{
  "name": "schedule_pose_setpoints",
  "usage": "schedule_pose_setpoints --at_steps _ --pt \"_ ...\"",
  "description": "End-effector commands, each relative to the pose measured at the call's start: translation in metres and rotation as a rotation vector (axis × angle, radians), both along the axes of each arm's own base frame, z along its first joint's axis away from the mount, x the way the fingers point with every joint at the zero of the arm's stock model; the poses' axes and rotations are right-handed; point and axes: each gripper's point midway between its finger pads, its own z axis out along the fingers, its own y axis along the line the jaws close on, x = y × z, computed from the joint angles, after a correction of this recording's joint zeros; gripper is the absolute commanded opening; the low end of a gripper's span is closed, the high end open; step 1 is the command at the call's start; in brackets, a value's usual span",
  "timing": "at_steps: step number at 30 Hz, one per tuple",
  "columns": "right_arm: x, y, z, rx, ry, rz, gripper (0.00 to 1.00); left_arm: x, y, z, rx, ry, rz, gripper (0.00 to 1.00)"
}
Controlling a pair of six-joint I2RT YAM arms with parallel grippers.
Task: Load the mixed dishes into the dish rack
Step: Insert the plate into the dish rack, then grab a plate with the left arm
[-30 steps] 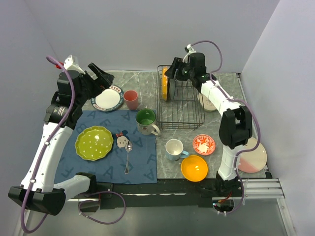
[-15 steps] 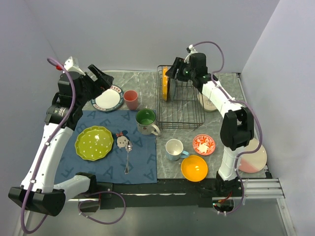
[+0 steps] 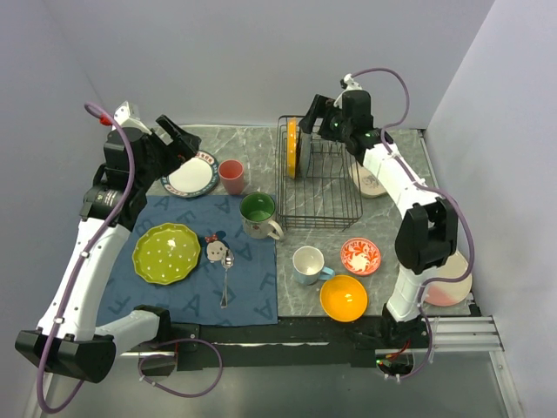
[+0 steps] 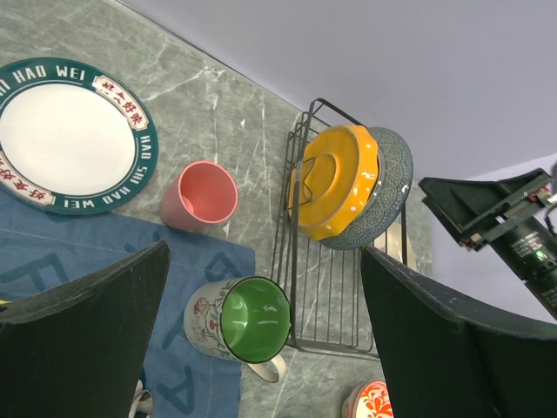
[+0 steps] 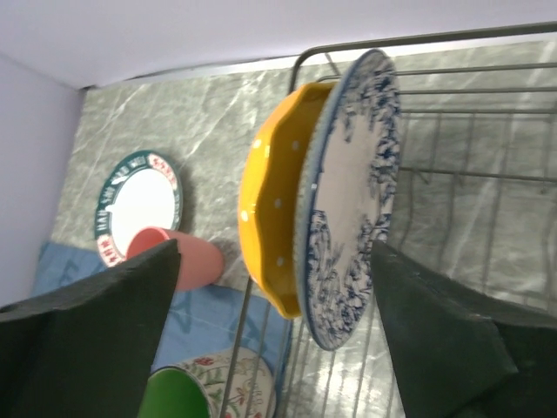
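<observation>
Rack: I see the dish rack [image 3: 324, 187] in the upper middle of the top view, on the marbled table [image 3: 259, 148].
In rack: the orange scalloped plate [image 5: 274, 218] stands on edge at the rack's left end. The grey patterned plate [image 5: 348, 192] stands just right of it, with a gap between.
Right pincer: the right gripper [image 3: 315, 116] is released and empty. In its wrist view my fingers sit wide at both sides of the frame. It hangs just right of the two plates' top edges.
Left pincer: the left gripper [image 3: 180, 138] is released too, with nothing between its fingers. It is at the upper left, above the green-rimmed white plate [image 3: 190, 175].
Outside rack, left: the pink cup [image 3: 231, 175] is just right of that plate. The green-lined mug [image 3: 258, 212], lime-green plate [image 3: 166, 252] and spoon [image 3: 225, 277] lie on the blue cloth mat [image 3: 252, 292].
Outside rack, right: the pale mug [image 3: 306, 263], red-patterned dish [image 3: 360, 256] and orange bowl [image 3: 343, 297] lie below the rack. The cream plate [image 3: 372, 181] is beside the rack, partly behind my arm. The pink plate [image 3: 452, 280] is at the lower right.
</observation>
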Motion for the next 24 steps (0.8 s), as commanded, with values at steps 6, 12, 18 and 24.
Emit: schedule_pose_setpoints --at_steps 6,12,18,24 --pt "-0.024 -0.035 0.065 -0.064 -0.126 -0.125 1.0 0.009 0.014 0.0 0.031 -0.008 0.075 0.97" --pt "-0.058 -0.042 0.089 -0.045 -0.156 -0.113 1.0 0.022 0.035 -0.017 0.024 0.008 0.195 0.97" --pt "-0.103 -0.035 0.106 0.007 -0.176 -0.014 1.0 0.045 0.063 -0.056 -0.005 0.066 0.337 0.97" --pt "-0.139 -0.035 0.11 0.027 -0.186 0.047 0.99 0.075 0.086 -0.105 -0.056 0.149 0.429 0.97"
